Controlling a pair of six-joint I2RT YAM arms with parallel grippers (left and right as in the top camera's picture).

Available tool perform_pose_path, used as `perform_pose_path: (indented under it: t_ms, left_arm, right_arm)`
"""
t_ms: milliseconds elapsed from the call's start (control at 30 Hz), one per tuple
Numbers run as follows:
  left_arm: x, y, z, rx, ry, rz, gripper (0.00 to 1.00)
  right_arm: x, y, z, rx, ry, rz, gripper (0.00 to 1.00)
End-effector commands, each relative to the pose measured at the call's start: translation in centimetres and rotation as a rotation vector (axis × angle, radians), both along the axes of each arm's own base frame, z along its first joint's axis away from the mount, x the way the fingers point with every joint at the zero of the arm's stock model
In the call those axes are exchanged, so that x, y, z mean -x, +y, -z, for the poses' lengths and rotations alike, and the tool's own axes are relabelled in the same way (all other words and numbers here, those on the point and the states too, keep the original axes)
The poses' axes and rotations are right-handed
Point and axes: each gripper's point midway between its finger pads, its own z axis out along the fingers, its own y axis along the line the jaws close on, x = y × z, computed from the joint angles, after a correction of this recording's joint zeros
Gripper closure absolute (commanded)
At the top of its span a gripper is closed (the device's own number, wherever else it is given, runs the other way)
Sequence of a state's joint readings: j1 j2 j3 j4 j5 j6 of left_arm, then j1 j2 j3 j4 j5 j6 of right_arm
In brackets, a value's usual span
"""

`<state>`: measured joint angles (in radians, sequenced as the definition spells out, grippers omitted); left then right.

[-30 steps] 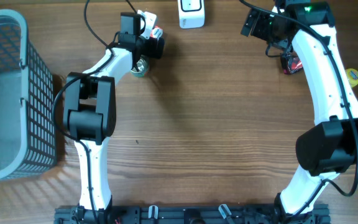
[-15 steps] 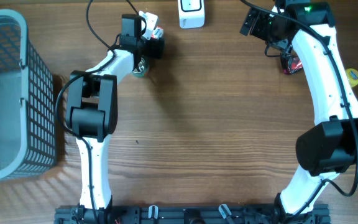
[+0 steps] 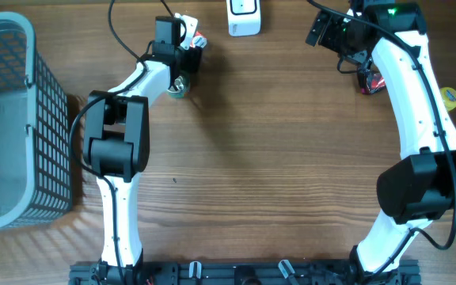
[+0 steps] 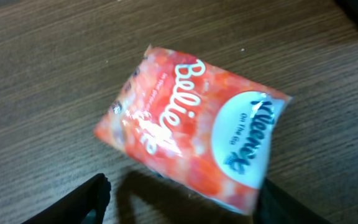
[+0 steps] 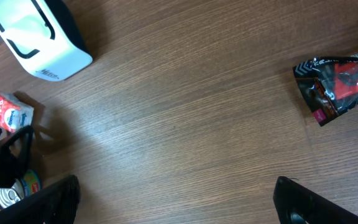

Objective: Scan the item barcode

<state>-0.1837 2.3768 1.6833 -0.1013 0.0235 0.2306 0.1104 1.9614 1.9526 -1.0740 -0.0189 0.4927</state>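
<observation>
tissue packet (image 4: 191, 124) lies flat between the left end effector's (image 4: 183, 185) spread, unclenched fingers.

A basket (image 3: 6, 119) stands at the left edge of the bench (image 3: 275, 182). A scanner (image 3: 244, 16) sits at the far edge, near the middle. Left of it a tissue pack (image 4: 191, 137) lies flat on the bench, under the left end effector (image 3: 194, 47), with one finger on either side. A can (image 3: 178, 87) stands just in front of the pack. Far right lie a snack packet (image 5: 337, 81) and, to its right, a small disc (image 3: 448, 96).
</observation>
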Motion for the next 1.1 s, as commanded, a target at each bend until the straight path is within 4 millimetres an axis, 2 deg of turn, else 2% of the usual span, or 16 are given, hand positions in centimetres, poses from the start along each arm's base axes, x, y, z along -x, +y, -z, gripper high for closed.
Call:
perform_pose_path:
  t_ms: [0,33,233,267,300,333,500,533,767,900,1067]
  left_arm:
    - [0.2,-1.3,-3.2,-0.007,-0.034,0.011,0.36]
    - [0.4,-1.8,-3.3,-0.008,-0.032,0.019,0.39]
    - [1.0,-3.1,-3.7,-0.019,-0.028,0.036,0.40]
    - [0.8,-2.6,-3.8,-0.040,-0.037,0.013,0.22]
    - [0.7,-2.1,-3.8,-0.057,-0.039,-0.005,0.09]
    - [0.7,-1.5,-3.7,-0.073,-0.037,-0.022,0.00]
    - [0.0,1.1,-3.8,-0.085,-0.043,-0.045,0.00]
    - [-0.2,1.4,-4.0,-0.070,-0.053,-0.002,0.00]
    - [-1.5,1.4,-5.1,-0.027,-0.125,0.063,0.00]
    - [-1.4,0.5,-3.8,0.005,-0.108,0.101,0.00]
    - [-1.7,0.6,-3.2,0.006,-0.114,0.107,0.00]
  right_arm:
    - [0.2,0.1,-0.7,-0.012,-0.012,0.002,0.00]
    - [0.3,0.1,-0.7,-0.010,-0.008,0.001,0.00]
    - [0.5,0.0,-0.5,-0.005,0.003,0.001,0.00]
    - [0.6,0.0,-0.5,-0.004,0.005,0.001,0.00]
    - [0.6,0.0,-0.5,-0.002,0.007,0.003,0.00]
    - [0.6,-0.1,-0.5,0.001,0.007,0.005,0.00]
    - [0.5,-0.1,-0.5,0.000,0.002,0.007,0.00]
    - [0.5,-0.1,-0.5,-0.001,0.002,0.007,0.00]
    - [0.5,0.0,-0.5,-0.008,0.004,0.018,0.00]
    - [0.5,0.2,-0.6,-0.025,0.002,0.030,0.00]
    - [0.5,0.3,-0.6,-0.033,0.005,0.047,0.00]
